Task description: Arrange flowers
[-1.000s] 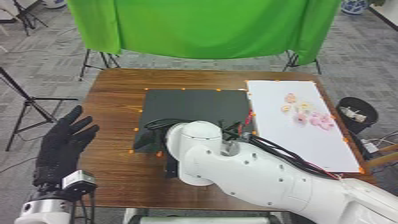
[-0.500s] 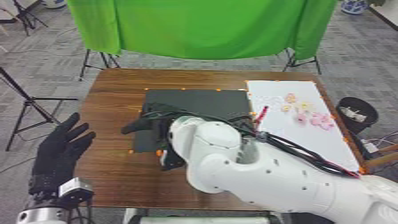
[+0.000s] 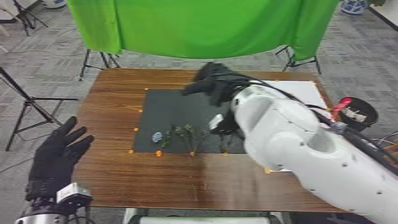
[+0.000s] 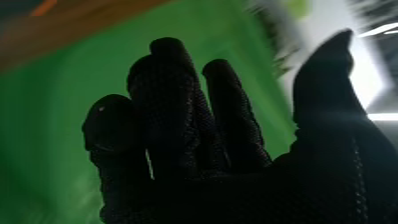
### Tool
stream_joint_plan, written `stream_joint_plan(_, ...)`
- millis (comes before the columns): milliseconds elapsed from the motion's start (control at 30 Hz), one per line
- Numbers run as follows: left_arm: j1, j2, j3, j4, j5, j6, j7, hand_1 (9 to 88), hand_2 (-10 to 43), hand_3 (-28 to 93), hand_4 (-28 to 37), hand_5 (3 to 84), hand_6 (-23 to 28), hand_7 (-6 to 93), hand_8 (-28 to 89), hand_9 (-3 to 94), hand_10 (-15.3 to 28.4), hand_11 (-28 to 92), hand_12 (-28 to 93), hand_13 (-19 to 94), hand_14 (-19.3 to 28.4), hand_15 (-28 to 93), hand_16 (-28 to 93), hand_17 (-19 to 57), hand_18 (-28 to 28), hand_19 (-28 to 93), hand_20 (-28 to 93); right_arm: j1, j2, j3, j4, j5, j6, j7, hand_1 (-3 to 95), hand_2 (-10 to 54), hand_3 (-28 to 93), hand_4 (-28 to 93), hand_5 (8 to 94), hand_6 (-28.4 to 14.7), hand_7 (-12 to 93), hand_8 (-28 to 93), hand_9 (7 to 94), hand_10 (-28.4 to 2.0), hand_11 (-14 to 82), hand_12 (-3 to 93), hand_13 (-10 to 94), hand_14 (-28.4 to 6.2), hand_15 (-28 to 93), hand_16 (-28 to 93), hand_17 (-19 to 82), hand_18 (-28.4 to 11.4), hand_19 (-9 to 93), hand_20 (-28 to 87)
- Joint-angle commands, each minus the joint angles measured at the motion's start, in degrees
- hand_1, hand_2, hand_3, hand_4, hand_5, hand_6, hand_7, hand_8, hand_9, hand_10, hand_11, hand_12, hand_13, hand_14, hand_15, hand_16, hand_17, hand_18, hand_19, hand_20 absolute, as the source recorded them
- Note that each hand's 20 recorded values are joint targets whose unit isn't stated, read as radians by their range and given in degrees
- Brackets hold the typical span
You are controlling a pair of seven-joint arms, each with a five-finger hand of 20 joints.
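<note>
In the head view the right hand (image 3: 215, 82) is over the back of the dark mat (image 3: 164, 107), fingers spread and nothing held. The right wrist view shows that right hand (image 4: 187, 145) open, with thumb apart from the fingers. Green stems (image 3: 185, 134) and a small blue flower (image 3: 157, 137) lie on the mat's front part. The white sheet (image 3: 298, 90) at the right is mostly covered by the right arm, and its pink flowers are hidden. At the left side the left hand (image 3: 59, 155) is open and empty, beside the table.
The brown table (image 3: 124, 175) has orange markers around the mat. A green cloth (image 3: 204, 30) hangs behind it. A black bin (image 3: 358, 114) stands off the right edge, and a tripod (image 3: 31, 102) is at the left.
The right arm has risen and reached forward to over the back of the mat, uncovering the stems and blue flower and covering the sheet's pink flowers. The left hand has barely moved.
</note>
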Motion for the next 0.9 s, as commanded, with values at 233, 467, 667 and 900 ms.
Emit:
stream_joint_plan(233,-0.66,-1.64,-0.61,-0.89,6.45,0.29,-4.8,27.2,7.4,64,-24.0,36.7,8.6,11.2,-8,33.9,18.9,33,13,23,24.6,64,-10,-9.5,19.9,46,16,-8.19,11.36,8.97,7.23,-1.62,-3.92,11.51,34.1,2.4,72,-20,51.2,-7.5,15,-10,60.0,-20.7,17.7,14.3,74,-9.6,76,12,52,-20.2,93,32)
stream_joint_plan(467,-0.72,0.54,0.56,-0.76,4.25,1.29,-1.9,27.4,7.1,64,-24.3,37.2,8.8,11.0,-8,33.7,18.6,32,12,22,24.0,63,-12,-9.7,19.7,45,16,-6.65,14.73,7.49,11.36,-2.12,-4.43,15.26,34.8,1.5,71,-20,51.2,-8.0,15,-10,58.0,-21.8,15.8,13.8,74,-9.6,77,12,53,-20.1,93,33)
stream_joint_plan(667,-1.37,-0.04,0.5,-0.54,4.87,0.86,-2.34,27.7,7.2,64,-24.4,37.2,8.8,11.0,-8,33.6,18.6,32,12,21,23.8,63,-12,-9.6,19.5,45,16,-6.94,15.48,8.46,13.85,-0.21,-4.55,16.81,35.6,1.1,72,-20,51.6,-8.0,15,-10,57.7,-21.9,15.0,13.8,75,-9.6,77,11,53,-20.1,93,33)
stream_joint_plan(900,-1.76,0.29,0.59,-0.37,3.88,0.25,-1.13,27.8,7.2,64,-24.0,37.3,8.8,11.1,-8,33.4,18.5,32,12,21,23.7,63,-12,-9.6,19.5,44,16,-6.28,15.45,8.05,15.6,1.62,-4.32,17.46,37.0,0.6,72,-20,54.3,-7.6,16,-10,59.8,-21.2,15.7,13.9,76,-9.1,77,11,54,-20.0,93,34)
